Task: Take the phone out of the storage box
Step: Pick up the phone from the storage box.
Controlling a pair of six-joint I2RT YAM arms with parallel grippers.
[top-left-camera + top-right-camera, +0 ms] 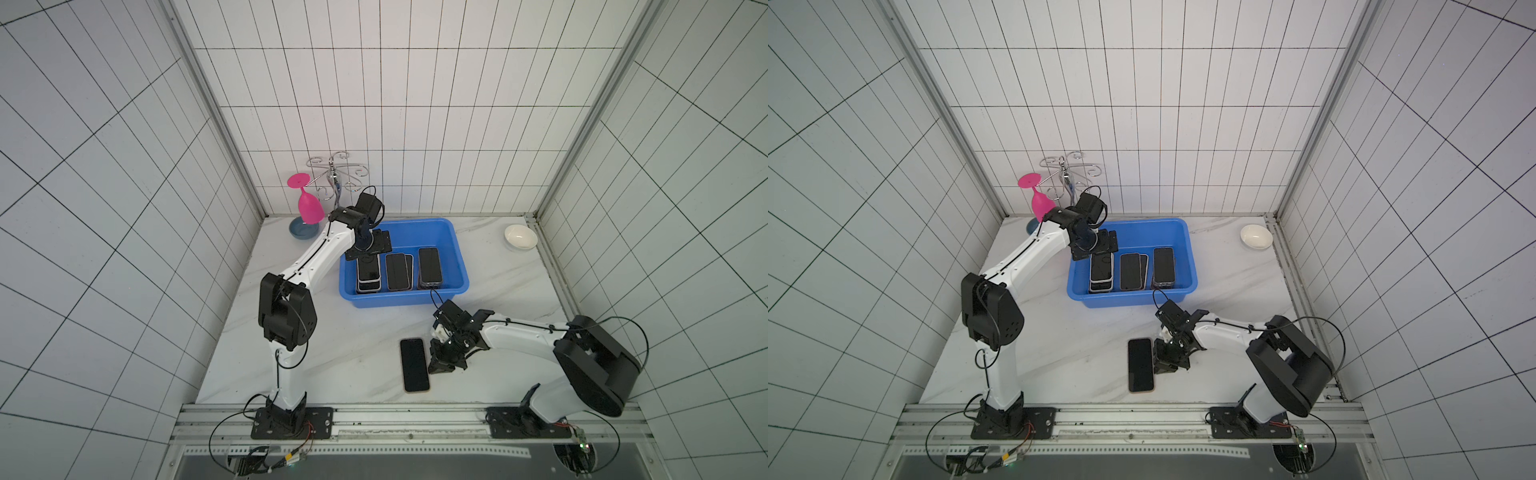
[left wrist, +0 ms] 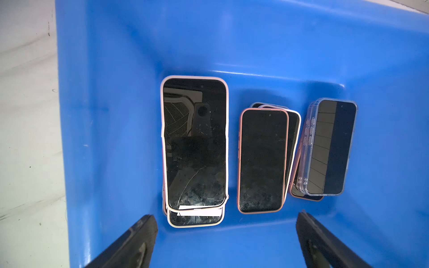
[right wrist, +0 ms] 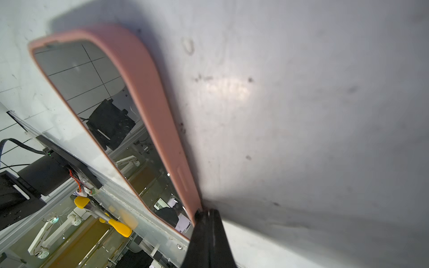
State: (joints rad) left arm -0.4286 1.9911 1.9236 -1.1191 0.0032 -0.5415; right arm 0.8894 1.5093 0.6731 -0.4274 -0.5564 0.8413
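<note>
Blue storage box (image 1: 415,221) holding phone stacks (image 1: 399,272) | pink-cased phone (image 1: 414,365) lying out on worktop (image 1: 332,353), R end effector (image 1: 442,365) shut, empty, beside it | we're hovering L end effector (image 2: 226,217) wide open, empty, over white-cased stack (image 2: 195,141) | risk: pinching two phones, one slipping.

White gridded walls (image 1: 415,104), marbled tabletop (image 1: 353,353)

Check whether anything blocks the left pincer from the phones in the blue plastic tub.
Nothing visible does. The open left pincer hangs over the bright blue rectangular plastic storage box, and the white-cased black-screened phone lies face-up directly ahead with nothing over it.
</note>
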